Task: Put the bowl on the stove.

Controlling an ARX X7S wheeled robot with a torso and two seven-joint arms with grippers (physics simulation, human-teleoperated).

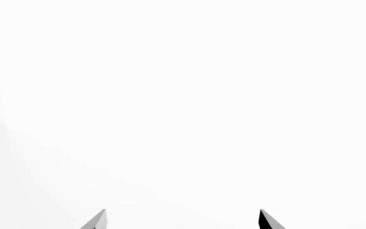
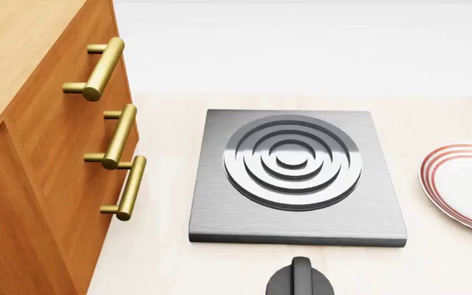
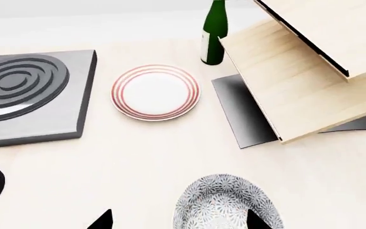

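In the right wrist view the speckled grey-blue bowl (image 3: 228, 205) sits on the pale counter, right under my right gripper (image 3: 179, 222). That gripper is open; one dark fingertip (image 3: 102, 220) stands off to the bowl's side and the other fingertip (image 3: 257, 220) is over the bowl. The dark-grey stove (image 3: 36, 98) with its ringed burner lies farther off across the counter, and fills the middle of the head view as the stove (image 2: 297, 175). My left gripper (image 1: 183, 220) is open, facing only blank white. Neither gripper nor the bowl shows in the head view.
A red-ringed white plate (image 3: 156, 92) lies between bowl and stove; the plate (image 2: 466, 184) is cut by the head view's edge. A green bottle (image 3: 213, 33) and a light wooden shelf (image 3: 297, 81) on a dark mat stand beyond. A wooden drawer cabinet (image 2: 47, 153) flanks the stove, a black knob (image 2: 300, 279) in front.
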